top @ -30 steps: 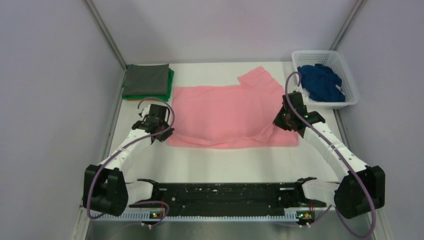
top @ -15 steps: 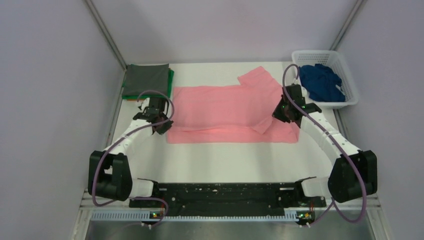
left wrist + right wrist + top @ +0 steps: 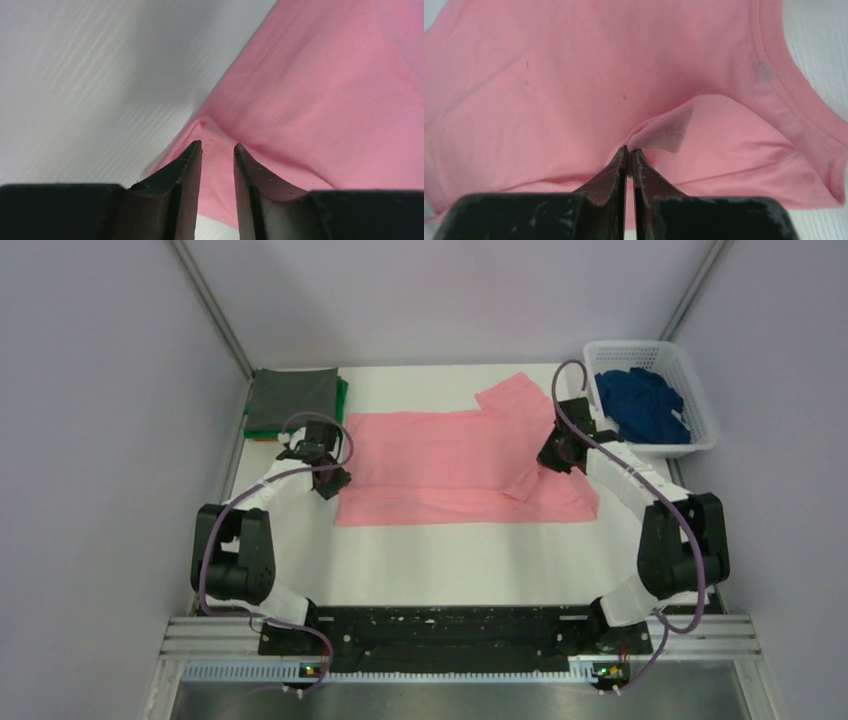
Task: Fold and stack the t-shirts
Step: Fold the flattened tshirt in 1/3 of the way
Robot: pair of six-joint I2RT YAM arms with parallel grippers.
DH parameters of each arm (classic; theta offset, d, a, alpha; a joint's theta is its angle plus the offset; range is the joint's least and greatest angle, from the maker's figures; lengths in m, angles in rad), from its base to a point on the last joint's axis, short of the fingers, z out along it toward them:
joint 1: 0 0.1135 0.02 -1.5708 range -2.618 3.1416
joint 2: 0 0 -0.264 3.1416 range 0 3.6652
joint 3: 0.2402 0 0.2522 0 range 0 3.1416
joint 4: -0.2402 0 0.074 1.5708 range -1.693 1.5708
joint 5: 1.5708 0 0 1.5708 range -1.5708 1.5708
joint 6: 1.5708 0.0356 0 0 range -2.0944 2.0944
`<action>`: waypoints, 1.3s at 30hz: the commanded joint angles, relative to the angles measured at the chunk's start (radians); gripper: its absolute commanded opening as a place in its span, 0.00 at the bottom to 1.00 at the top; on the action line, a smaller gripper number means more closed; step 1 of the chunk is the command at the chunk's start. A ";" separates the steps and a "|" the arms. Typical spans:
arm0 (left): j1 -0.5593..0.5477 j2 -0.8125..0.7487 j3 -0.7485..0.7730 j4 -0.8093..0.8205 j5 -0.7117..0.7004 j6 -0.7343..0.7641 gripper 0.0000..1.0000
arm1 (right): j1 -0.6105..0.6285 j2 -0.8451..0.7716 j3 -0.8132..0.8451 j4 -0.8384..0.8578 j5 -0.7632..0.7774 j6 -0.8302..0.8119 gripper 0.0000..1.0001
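The salmon-pink t-shirt [image 3: 450, 455] lies across the middle of the table with its near part folded over onto itself. At the shirt's left edge, my left gripper [image 3: 335, 483] has its jaws a little apart; in the left wrist view the left gripper [image 3: 217, 145] shows a gap, and the pink cloth [image 3: 325, 90] has a corner just past the tips. My right gripper [image 3: 545, 455] is at the shirt's right side. In the right wrist view the right gripper [image 3: 629, 149] is shut, pinching a small fold of pink cloth [image 3: 574, 75] at its tips.
A folded stack [image 3: 295, 400] with a grey shirt on top and green and orange edges under it sits at the back left. A white lattice basket [image 3: 700, 400] at the back right holds a crumpled dark blue shirt [image 3: 643, 405]. Grey walls close in both sides.
Both arms have reached farther from their bases, carrying the shirt's near edge up and over the rest. The left jaws have parted; the right stays pinched on the cloth.
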 commanded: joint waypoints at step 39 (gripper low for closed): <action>-0.023 -0.222 -0.196 0.101 0.279 0.078 0.99 | 0.053 0.229 0.005 0.338 -0.298 -0.049 0.88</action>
